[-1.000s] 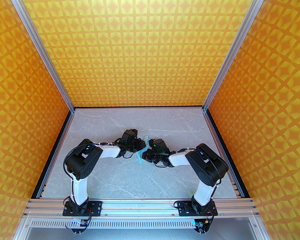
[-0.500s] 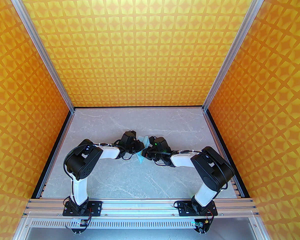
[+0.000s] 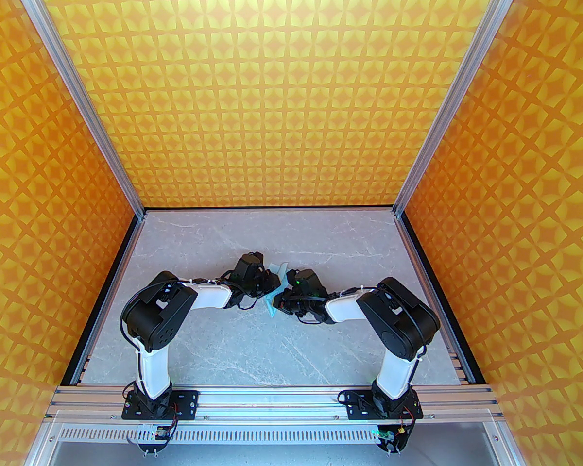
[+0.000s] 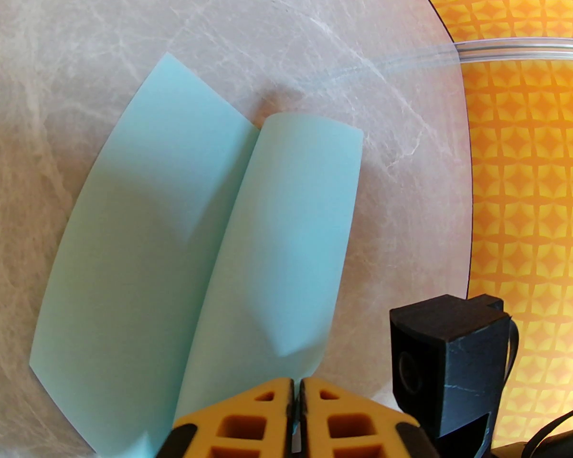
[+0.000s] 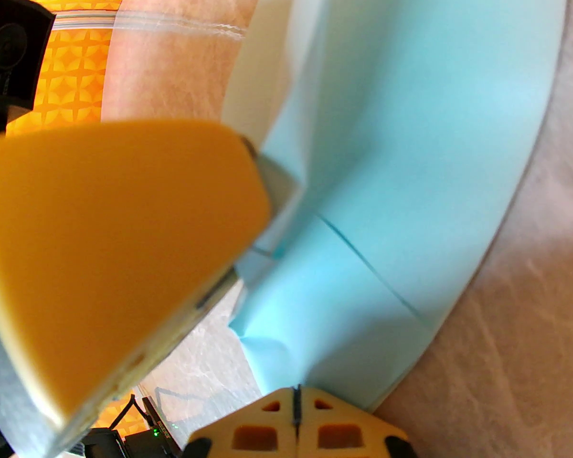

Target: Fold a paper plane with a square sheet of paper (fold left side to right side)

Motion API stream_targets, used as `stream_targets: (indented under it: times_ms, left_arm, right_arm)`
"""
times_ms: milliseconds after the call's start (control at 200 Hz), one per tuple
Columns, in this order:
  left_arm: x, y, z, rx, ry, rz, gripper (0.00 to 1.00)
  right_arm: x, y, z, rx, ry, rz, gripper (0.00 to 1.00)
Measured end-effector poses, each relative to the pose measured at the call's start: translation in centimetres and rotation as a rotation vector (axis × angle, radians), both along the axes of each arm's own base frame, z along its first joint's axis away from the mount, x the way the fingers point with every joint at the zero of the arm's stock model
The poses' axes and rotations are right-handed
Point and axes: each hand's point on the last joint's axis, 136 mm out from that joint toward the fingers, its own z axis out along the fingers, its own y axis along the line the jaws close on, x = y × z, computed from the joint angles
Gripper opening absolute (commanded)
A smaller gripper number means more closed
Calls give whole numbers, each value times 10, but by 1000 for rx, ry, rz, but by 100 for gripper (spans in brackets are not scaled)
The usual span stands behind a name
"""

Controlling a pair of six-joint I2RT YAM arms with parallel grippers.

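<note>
Left pincer (image 4: 297, 384), closed, grips the square sheet of paper (image 4: 138, 236) by its raised flap; right pincer (image 5: 294, 391), closed, is at its edge.

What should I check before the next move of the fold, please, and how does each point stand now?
1. Left gripper shut on the square sheet of paper: ok.
2. Right gripper shut at the sheet's edge: ok. Whether it really pinches the sheet: cannot tell.
3. Folded half lying flat: not ok, it arches up.
4. Edges of both halves lined up: not ok.
5. Room between the two grippers: not ok, they nearly meet in the top view.
</note>
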Motion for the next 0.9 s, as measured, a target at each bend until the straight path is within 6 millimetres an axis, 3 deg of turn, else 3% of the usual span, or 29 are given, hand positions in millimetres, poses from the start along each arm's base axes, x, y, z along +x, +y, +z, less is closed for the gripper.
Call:
stream_targets:
  times_ms: [245, 345, 435, 555, 900]
  left_arm:
    - [2, 0, 1, -19, 18, 27, 12]
    - [3, 1, 1, -20, 24, 42, 12]
    - [4, 2, 1, -19, 27, 54, 12]
    - [5, 3, 0, -20, 34, 74, 13]
    - [6, 3, 0, -36, 63, 112, 16]
  right_arm:
    - [0, -3, 1, -32, -12, 3, 9]
    - [-1, -10, 10, -62, -33, -6, 19]
    - [2, -13, 32, -59, -87, -19, 38]
    - [5, -15, 51, -48, -141, -34, 47]
    - [1, -22, 20, -92, -71, -63, 58]
